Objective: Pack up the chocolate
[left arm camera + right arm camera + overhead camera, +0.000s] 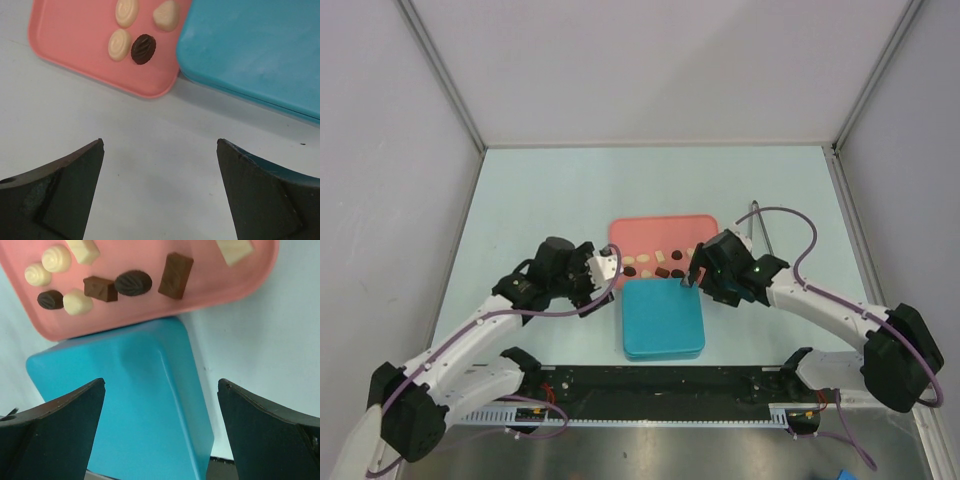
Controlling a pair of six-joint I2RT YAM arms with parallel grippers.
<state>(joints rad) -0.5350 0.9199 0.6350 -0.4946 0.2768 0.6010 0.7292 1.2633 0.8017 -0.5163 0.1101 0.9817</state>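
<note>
The bench is the largest thing we see: a pale, smooth, matte sheet. On it, at the middle, lies the pink tray, a shallow plastic rectangle with rounded corners and a low, soft rim. We place everything else from that tray.

The left arm and the right arm are white shells with black joints and lilac cable. They reach in toward the tray's near-left and near-right corners. The left jaws stand wide apart over bare bench just off the near-left corner, with nothing between them. The right jaws are also spread wide and empty, above the near-right corner. In both wrist views the fingers are dark, wedge-shaped and dull.

Just beside the tray's near edge sits the teal box – square, smooth-topped, with rounded edges and its lid closed. It touches the tray.

Right of the tray lies a pair of thin grey tongs.

The chocolate is all in the tray, in a loose band across its near half and apart from the box. The pieces are small and moulded. There are cream-white rounds with a spiral on top, a dark ribbed oval, a dark oval veined like a leaf, a reddish-brown rectangle, a small brown block and plain cream bars.
</note>
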